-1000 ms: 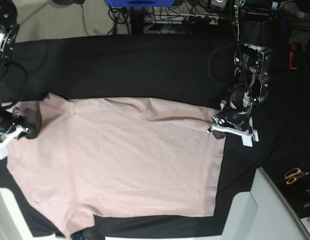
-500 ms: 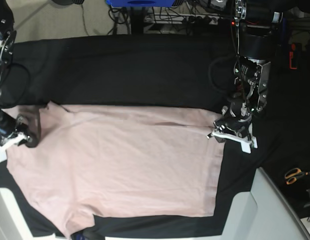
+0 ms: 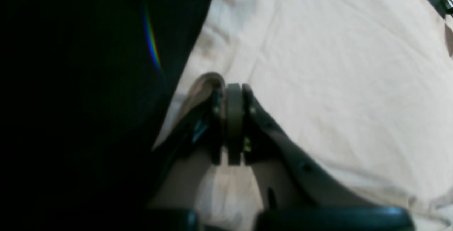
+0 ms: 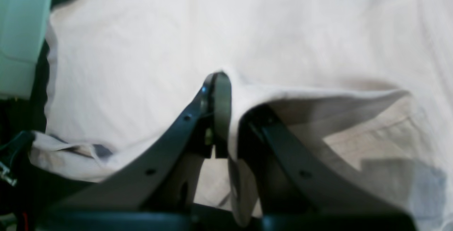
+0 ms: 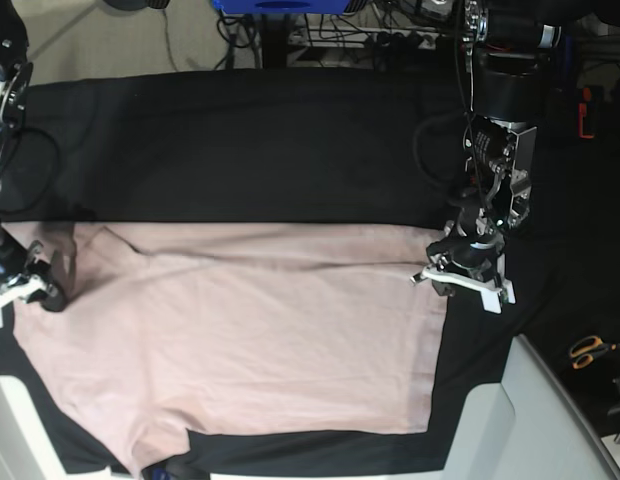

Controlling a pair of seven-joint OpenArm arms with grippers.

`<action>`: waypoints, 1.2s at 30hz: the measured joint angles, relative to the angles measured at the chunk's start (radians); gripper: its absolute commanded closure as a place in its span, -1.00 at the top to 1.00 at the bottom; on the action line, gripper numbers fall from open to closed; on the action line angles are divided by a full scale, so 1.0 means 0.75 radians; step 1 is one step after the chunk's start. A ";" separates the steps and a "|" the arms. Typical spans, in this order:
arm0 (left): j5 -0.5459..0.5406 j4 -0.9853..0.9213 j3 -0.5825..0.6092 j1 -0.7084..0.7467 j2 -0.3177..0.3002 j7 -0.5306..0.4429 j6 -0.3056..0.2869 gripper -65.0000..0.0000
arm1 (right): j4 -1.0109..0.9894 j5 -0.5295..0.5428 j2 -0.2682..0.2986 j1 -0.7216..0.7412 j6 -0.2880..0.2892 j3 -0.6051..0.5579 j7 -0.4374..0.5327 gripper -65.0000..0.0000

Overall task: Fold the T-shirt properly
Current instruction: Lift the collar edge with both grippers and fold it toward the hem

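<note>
Right now both sets of my fingers are clamped on the T-shirt (image 5: 250,330), one at each end of its far edge. My left fingers (image 3: 233,93) are pressed together with a fold of pale pink fabric caught between them, right where the shirt meets the black cloth (image 3: 88,82); in the base view the left fingers (image 5: 460,270) sit at the shirt's upper corner on that view's right side. My right fingers (image 4: 226,93) are likewise closed on a raised ridge of fabric that drapes off to one side of them, and in the base view the right fingers (image 5: 35,285) are at the shirt's opposite end, near the frame's left edge. The T-shirt lies spread across the black cloth (image 5: 270,140) that covers the tabletop, its far edge drawn fairly straight between my two grips, with a few shallow creases running along just below that line. A sleeve points toward the bottom left (its tip partly cut off by the frame). Orange-handled scissors (image 5: 590,350) lie well apart from the shirt, near the right edge
</note>
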 measured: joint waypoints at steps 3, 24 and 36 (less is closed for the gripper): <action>0.001 -0.043 -0.001 -0.003 0.000 -0.006 0.001 -1.00 | -0.043 -0.001 -0.004 0.007 0.001 0.018 0.011 -0.99; 0.000 -0.157 -0.003 -0.123 0.000 -0.007 0.000 -1.00 | -0.094 -0.001 -0.010 0.041 0.000 0.032 0.184 -1.00; -0.005 -0.233 0.001 -0.139 0.001 -0.117 0.001 -1.00 | -0.094 -0.004 -0.013 0.051 0.000 0.036 0.231 -0.92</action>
